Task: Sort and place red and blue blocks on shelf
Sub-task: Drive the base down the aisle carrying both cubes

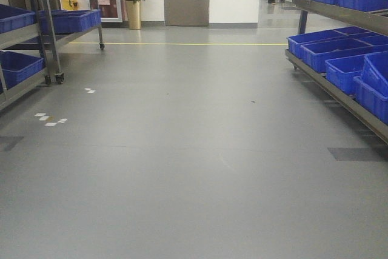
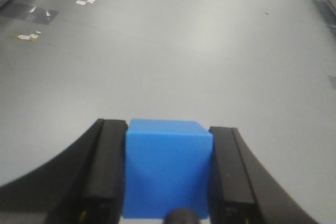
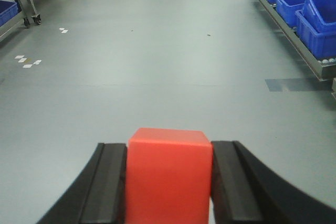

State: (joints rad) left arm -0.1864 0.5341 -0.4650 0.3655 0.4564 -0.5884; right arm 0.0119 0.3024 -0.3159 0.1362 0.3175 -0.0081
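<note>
The left jaws squeeze the blue block (image 2: 168, 167) by its flat sides, the right jaws the red block (image 3: 169, 176), both probably light and hard, above the floor (image 1: 194, 162).

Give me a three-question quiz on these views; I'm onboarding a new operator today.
1. True or false: the left gripper is shut on the blue block.
2. The right gripper holds: A the red block; B the blue block; C nothing.
3. Short answer: what sits on the shelf tiers in the front view?

Key: 1 true; 2 A; 3 blue bins.
</note>
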